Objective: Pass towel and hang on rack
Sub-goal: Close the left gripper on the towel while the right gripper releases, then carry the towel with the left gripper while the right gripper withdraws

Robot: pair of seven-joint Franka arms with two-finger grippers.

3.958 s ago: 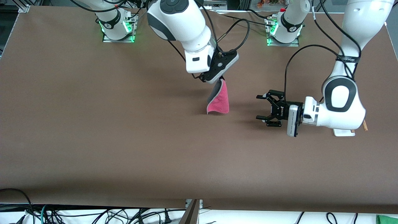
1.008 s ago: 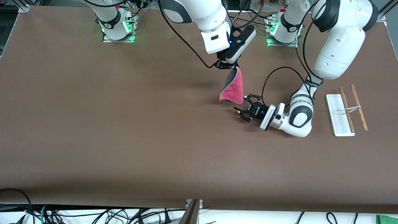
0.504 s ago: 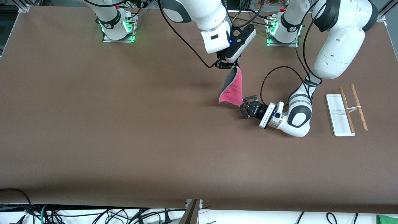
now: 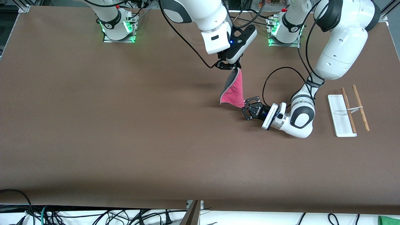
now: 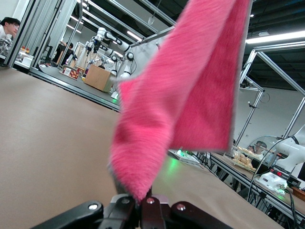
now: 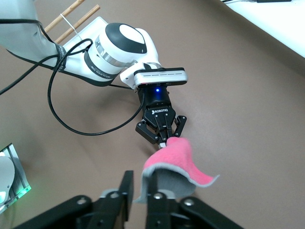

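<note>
Handoff's halfway: right claw (image 4: 231, 66) and left claw (image 4: 247, 109) both pinch the towel (image 4: 235, 89), rack (image 4: 340, 117) bare.

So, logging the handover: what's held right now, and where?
The pink-red cloth towel: right tool pinches its top corner, left tool its bottom corner.

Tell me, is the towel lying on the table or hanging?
Hanging: the right gripper holds the towel by its top, the left gripper its lower corner.
</note>
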